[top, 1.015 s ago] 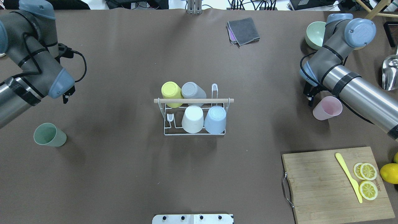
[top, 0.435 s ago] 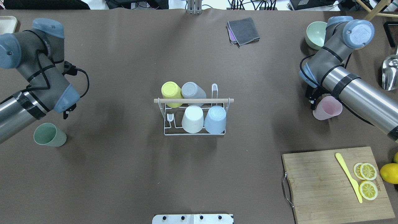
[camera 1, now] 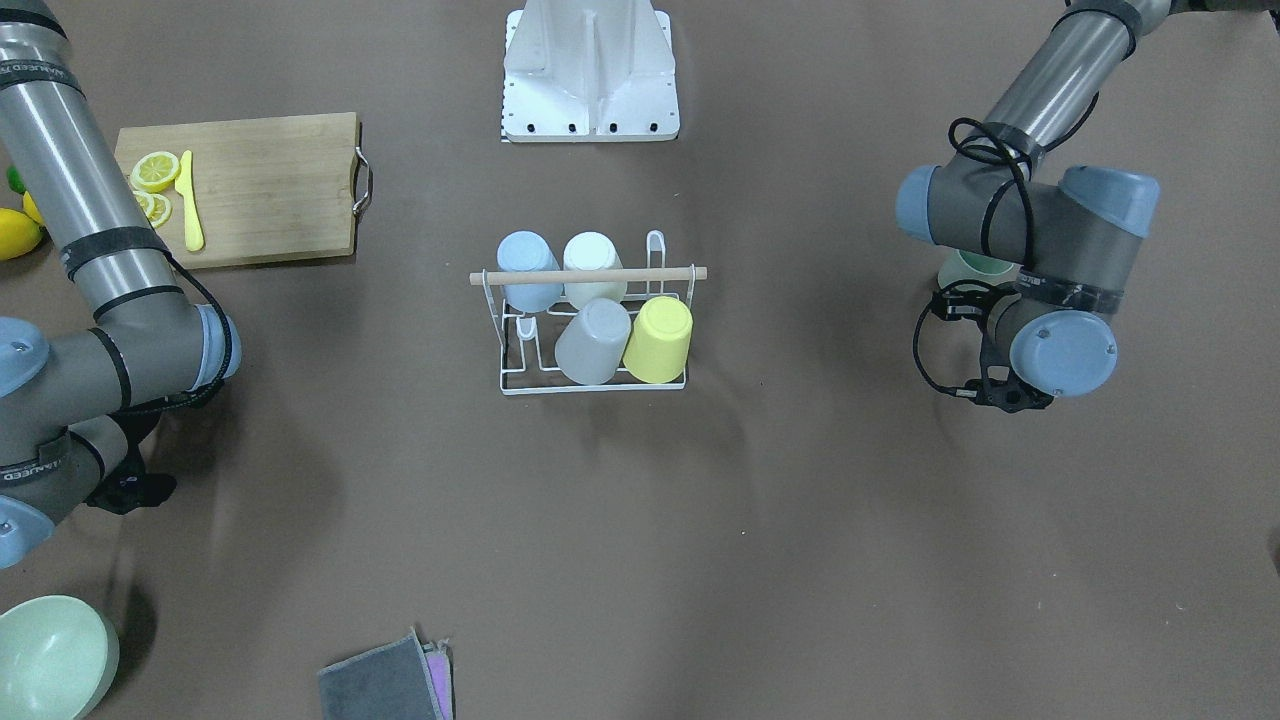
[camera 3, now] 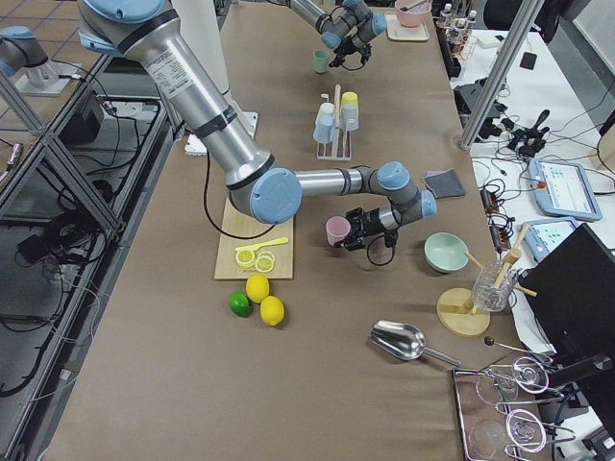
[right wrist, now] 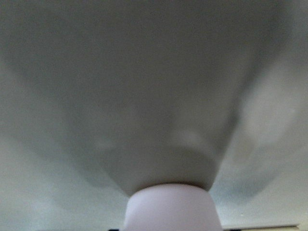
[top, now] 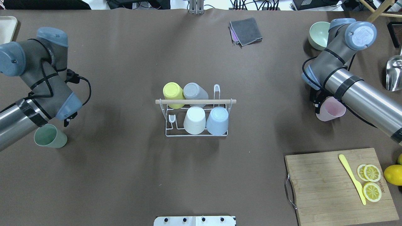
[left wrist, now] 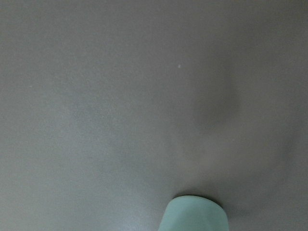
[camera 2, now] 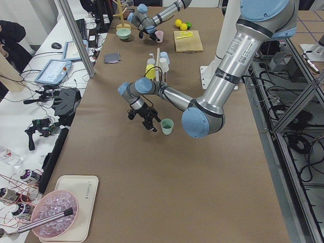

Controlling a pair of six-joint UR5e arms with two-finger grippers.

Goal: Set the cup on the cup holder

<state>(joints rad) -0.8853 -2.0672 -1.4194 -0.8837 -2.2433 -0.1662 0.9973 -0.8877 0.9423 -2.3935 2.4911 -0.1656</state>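
Note:
The white wire cup holder with a wooden rod handle stands mid-table and carries upturned yellow, grey, white and blue cups; it also shows in the front view. A green cup stands upright at the left, and its base shows in the left wrist view. My left gripper hovers just beyond it, open and empty. A pink cup stands at the right and sits close at the bottom of the right wrist view. My right gripper has its fingers around it, closing.
A wooden cutting board with lemon slices and a yellow knife lies front right, with a lemon beside it. A green bowl, a metal scoop and a grey cloth lie at the back.
My left gripper has moved toward the table's front, down to the green cup. My right gripper has moved a little closer to the pink cup. The cups have not moved.

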